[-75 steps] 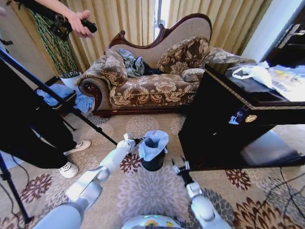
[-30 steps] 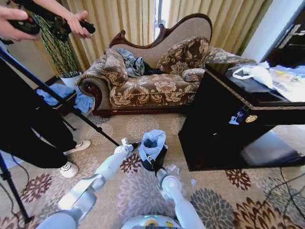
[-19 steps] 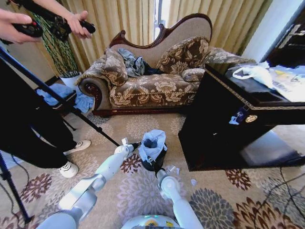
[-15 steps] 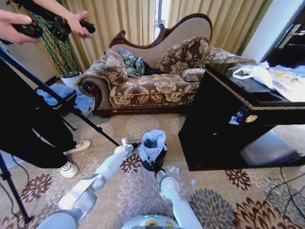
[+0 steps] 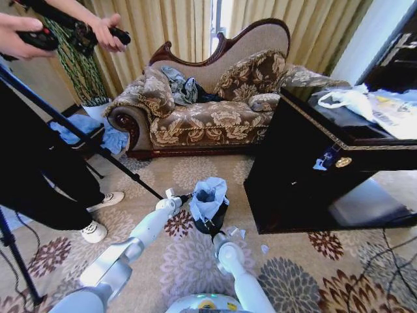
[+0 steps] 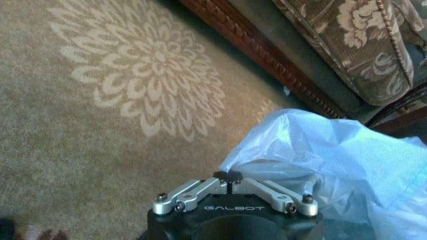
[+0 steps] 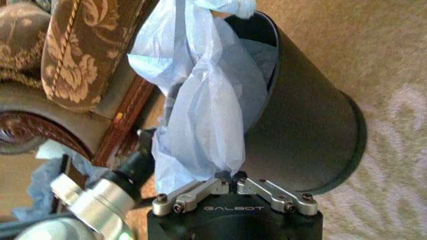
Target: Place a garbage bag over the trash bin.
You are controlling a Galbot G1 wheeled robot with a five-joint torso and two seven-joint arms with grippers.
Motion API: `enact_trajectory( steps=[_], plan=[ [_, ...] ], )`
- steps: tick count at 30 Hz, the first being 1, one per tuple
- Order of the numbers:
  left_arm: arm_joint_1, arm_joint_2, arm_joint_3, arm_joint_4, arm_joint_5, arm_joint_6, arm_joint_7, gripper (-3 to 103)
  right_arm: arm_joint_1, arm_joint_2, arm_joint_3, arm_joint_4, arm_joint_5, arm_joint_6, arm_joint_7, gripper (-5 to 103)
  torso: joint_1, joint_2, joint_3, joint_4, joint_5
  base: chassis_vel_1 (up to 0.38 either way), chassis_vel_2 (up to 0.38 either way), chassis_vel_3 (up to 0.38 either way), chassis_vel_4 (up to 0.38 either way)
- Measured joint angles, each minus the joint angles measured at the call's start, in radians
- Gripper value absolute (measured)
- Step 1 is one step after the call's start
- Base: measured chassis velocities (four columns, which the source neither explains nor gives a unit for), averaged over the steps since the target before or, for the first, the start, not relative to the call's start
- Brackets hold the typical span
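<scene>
The small black trash bin [image 5: 216, 220] stands on the patterned carpet in front of the sofa, leaning slightly. The pale blue garbage bag [image 5: 208, 193] is bunched over its rim and hangs down its left and near sides. My left gripper [image 5: 187, 195] is at the bag's left edge, shut on a fold of it [image 6: 230, 175]. Close against the bin's near side, my right gripper [image 5: 210, 228] is shut on the bag's hanging lower tip [image 7: 235, 176]. In the right wrist view the bin [image 7: 307, 125] shows dark wall on one side, with the bag [image 7: 200, 100] draped on the other.
A dark wooden cabinet [image 5: 313, 169] stands close on the bin's right. The ornate sofa [image 5: 208, 104] is behind it. A tripod leg [image 5: 85, 140] and a person's shoes [image 5: 98, 229] are to the left. Small white scraps [image 5: 264, 248] lie on the carpet.
My right arm has swung in from the bin's right to its near side and shut on the bag's hanging tip. The bag hangs lower on that side. The left arm has barely moved.
</scene>
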Motion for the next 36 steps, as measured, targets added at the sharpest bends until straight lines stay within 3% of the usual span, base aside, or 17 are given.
enact_trajectory(
  steps=[20,36],
  plan=[
    [0.052,0.068,-0.006,-0.083,-0.043,0.024,-0.005,0,-0.017,-0.002,-0.052,-0.046,-0.060,-0.025,0.019,0,0.000,0.000,0.000,0.0002,-0.0001,0.000,0.000,0.000,0.000],
    [-0.010,0.016,0.024,0.025,0.030,0.010,0.036,0,0.074,-0.052,-0.016,-0.186,-0.158,-0.007,-0.036,0,0.000,0.000,0.000,0.0000,0.0001,0.000,0.000,0.000,0.000]
  ],
)
